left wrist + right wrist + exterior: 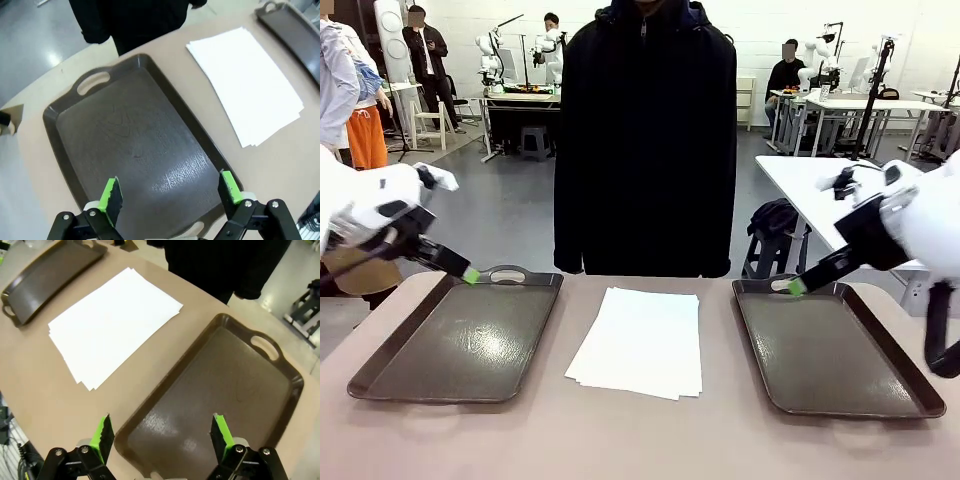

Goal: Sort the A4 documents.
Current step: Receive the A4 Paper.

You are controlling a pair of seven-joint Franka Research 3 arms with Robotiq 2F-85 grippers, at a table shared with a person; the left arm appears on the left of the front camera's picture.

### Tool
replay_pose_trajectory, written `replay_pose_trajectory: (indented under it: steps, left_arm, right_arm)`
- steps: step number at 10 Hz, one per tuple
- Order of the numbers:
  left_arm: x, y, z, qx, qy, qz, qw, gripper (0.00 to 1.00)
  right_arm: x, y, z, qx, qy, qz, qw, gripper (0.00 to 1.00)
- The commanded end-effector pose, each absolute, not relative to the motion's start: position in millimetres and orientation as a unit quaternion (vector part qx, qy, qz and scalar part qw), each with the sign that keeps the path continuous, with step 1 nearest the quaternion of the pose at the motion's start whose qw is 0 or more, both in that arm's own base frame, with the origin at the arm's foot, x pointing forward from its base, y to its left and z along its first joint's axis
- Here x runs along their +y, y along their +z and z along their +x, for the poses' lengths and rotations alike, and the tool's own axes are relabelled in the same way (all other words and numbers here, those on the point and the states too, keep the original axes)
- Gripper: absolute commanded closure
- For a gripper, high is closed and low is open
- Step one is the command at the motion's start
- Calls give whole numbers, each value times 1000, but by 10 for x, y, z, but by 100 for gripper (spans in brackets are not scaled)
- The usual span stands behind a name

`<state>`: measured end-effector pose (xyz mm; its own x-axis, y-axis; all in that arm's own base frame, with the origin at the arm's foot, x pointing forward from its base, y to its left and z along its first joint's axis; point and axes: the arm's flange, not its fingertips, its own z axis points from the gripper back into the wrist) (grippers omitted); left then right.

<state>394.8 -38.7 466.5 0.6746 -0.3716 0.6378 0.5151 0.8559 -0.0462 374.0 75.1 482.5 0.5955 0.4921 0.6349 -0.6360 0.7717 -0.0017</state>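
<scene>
A small stack of white A4 documents point(638, 342) lies flat on the table between two dark brown trays; I also see the documents point(246, 82) in the left wrist view and the documents point(111, 317) in the right wrist view. My left gripper point(468, 274) hangs open above the far left corner of the left tray point(460, 340), its green pads point(111, 192) wide apart with nothing between them. My right gripper point(796, 287) hangs open over the right tray point(835, 345), pads point(103, 432) spread and bare.
A person in a dark jacket point(645, 140) stands at the table's far edge, behind the documents. Both trays are bare inside. A white table point(810, 180) and stool stand behind at the right.
</scene>
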Motion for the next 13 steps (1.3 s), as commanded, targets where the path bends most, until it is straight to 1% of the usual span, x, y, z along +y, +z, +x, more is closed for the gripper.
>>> replay_pose_trajectory:
  steps: [1, 4, 5, 10, 12, 13]
  left_arm:
    - [-166, 4469, 3478, -341, -265, -168, 886, 0]
    - [-104, 4534, 3391, -359, -263, -208, 871, 0]
    - [-101, 4527, 3392, -359, -259, -206, 873, 0]
    - [-156, 4499, 3401, -349, -264, -203, 876, 0]
    - [-114, 4498, 3385, -349, -263, -200, 877, 0]
    - [-136, 4483, 3391, -345, -266, -199, 878, 0]
  right_arm:
    - [422, 4696, 3393, -340, 314, 159, 872, 0]
    - [108, 4879, 3278, -388, 316, 202, 842, 0]
    - [-2, 4902, 3260, -401, 307, 208, 838, 0]
    - [-168, 4849, 3250, -392, 327, 250, 823, 0]
    - [-230, 4868, 3209, -386, 306, 229, 839, 0]
    - [-235, 4871, 3203, -387, 306, 227, 839, 0]
